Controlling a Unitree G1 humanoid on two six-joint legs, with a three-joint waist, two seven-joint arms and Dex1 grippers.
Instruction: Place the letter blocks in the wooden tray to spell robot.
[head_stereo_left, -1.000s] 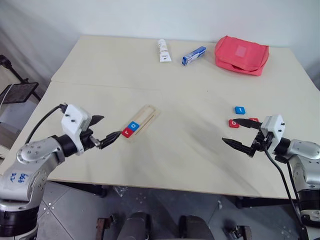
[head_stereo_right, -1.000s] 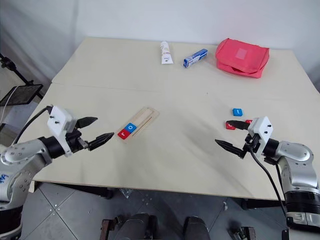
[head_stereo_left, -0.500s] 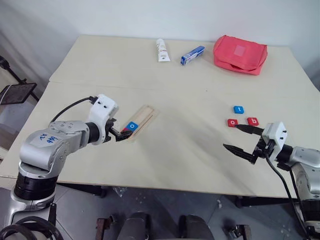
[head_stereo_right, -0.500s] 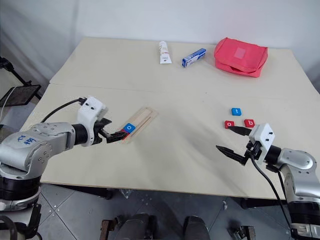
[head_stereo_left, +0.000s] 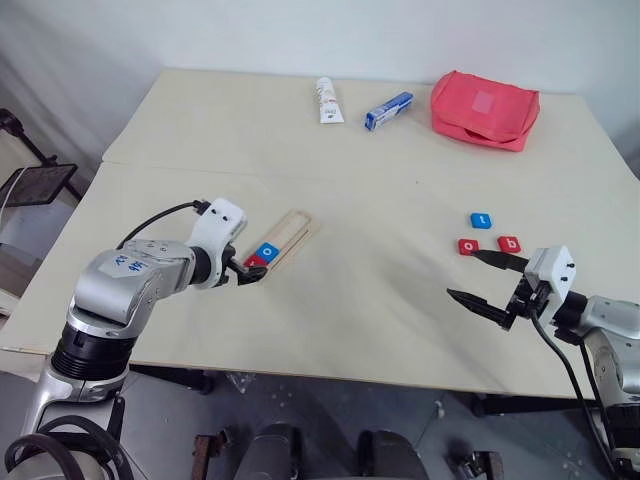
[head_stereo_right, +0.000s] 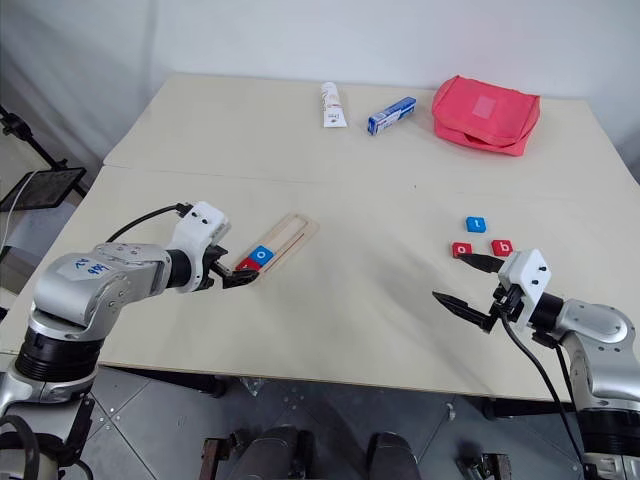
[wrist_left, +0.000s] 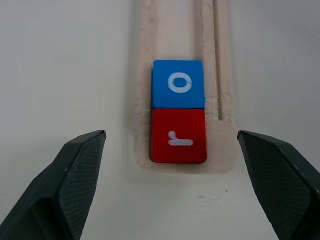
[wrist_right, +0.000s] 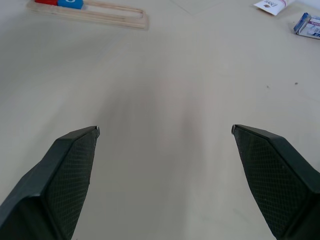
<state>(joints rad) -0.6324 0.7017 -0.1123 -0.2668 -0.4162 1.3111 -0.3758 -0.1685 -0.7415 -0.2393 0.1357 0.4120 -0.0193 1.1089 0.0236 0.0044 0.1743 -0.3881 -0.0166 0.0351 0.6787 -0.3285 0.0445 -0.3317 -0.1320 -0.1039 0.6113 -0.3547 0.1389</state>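
Gripper on my left (wrist_left: 170, 145), spread wide and empty, has dropped to the pale grooved wooden tray (wrist_left: 215, 60), straddling the red "r" tile (wrist_left: 178, 136); "b" comes next.

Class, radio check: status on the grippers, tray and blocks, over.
Both grippers open: left gripper at the tray end, right gripper idle. Red r, blue o seated. Three blocks loose by right gripper. Nothing blocking.
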